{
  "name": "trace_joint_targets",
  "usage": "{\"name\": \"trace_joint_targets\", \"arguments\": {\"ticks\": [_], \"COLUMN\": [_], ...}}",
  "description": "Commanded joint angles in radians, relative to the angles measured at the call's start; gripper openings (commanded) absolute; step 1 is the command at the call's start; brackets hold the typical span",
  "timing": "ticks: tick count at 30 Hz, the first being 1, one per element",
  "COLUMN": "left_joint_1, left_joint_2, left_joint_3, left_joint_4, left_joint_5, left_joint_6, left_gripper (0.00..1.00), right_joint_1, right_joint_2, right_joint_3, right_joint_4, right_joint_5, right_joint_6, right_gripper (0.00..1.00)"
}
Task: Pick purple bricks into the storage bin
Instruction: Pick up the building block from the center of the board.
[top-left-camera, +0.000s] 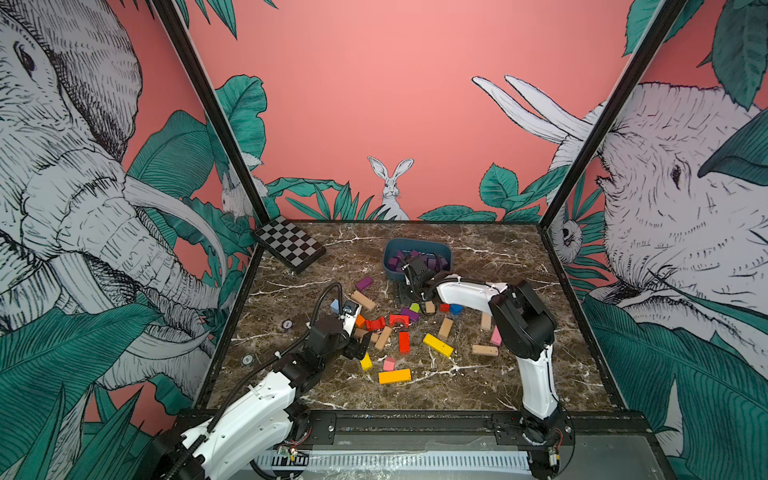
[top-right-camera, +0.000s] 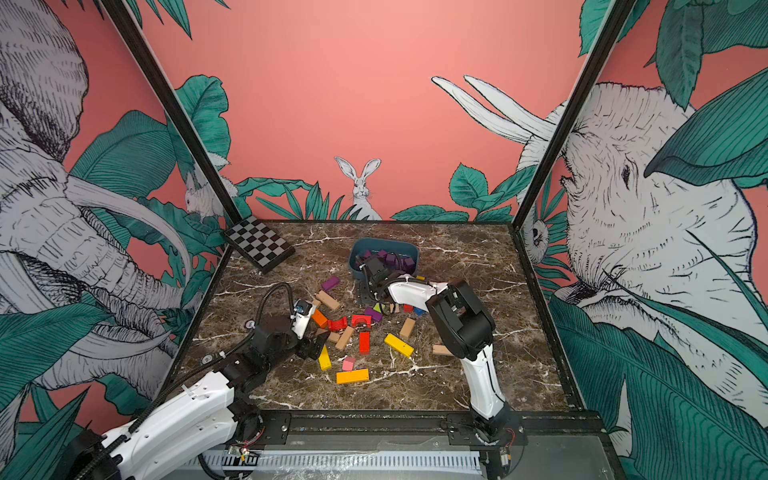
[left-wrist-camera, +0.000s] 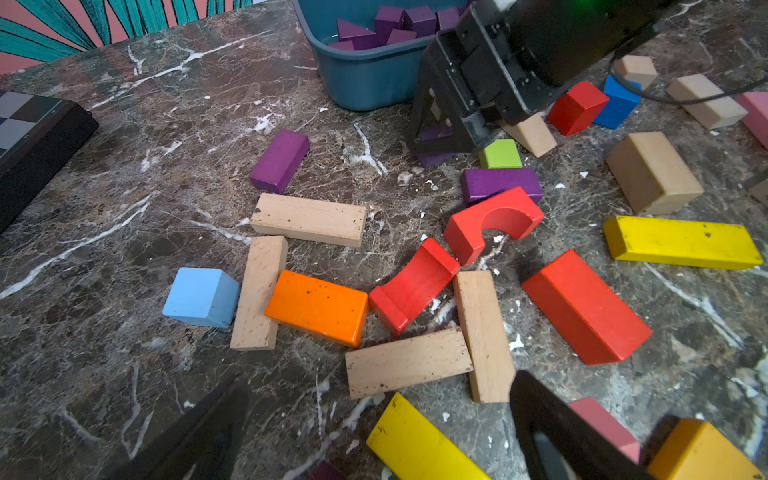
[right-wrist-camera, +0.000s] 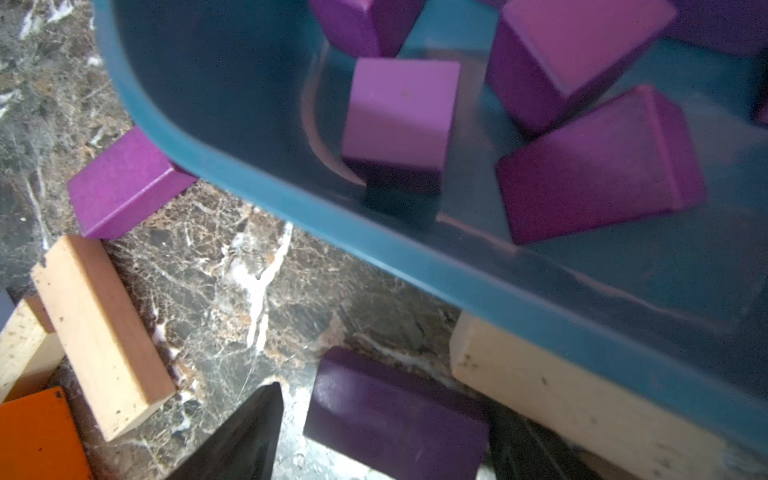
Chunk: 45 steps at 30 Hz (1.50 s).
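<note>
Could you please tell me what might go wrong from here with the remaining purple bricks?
1. The right gripper straddles a purple brick close beside the storage bin wall; closing or lifting may nudge the bin.
2. Another purple brick lies between a red arch and a green block; grasping it could catch those neighbours.

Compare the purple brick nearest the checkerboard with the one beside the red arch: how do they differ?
The lone purple brick has both long sides free; the purple brick by the arch has the red arch close against one and a green cube beside the other. The lone brick points roughly at the storage bin; the arch-side one lies crosswise. Both are short purple bars lying flat outside the bin.
</note>
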Motion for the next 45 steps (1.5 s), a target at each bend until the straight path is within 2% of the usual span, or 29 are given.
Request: {"name": "trace_joint_targets", "arguments": {"ticks": [1,7,16,31,36,45], "left_joint_1": [-0.004,-0.004,-0.004,-0.003,-0.004,-0.004], "left_joint_2": [-0.016,-0.016,-0.025,-0.041,-0.048,-0.062], "left_joint_3": [-0.011,-0.011,-0.014,-0.021,-0.023,-0.028], "left_joint_4": [0.016,0.016,0.015,0.018,0.018,0.017], "left_joint_5": [-0.003,-0.005,-0.005,-0.009,-0.010,-0.017], "left_joint_6": [0.001,0.000,0.000,0.000,-0.001,-0.001], "left_gripper": [0.99,0.99,0.99,0.99,0.99,0.99], "right_joint_1": [0.010,0.032,0.042,0.040,0.031,-0.030], "right_joint_2": [0.026,0.052,0.079,-0.046,-0.086,-0.168], "right_joint_3": [0.028,0.049,0.021,0.023,0.048,0.120], "right_joint_4": [-0.016,-0.062,-0.037,-0.076,-0.081,-0.110], "right_joint_5": [0.023,0.104,0.111,0.127,0.118,0.122], "right_joint_6": [-0.012,-0.051,-0.034,-0.131,-0.147,-0.189], "right_gripper": [0.78,0.74,0.59,0.36,0.32,0.31]}}
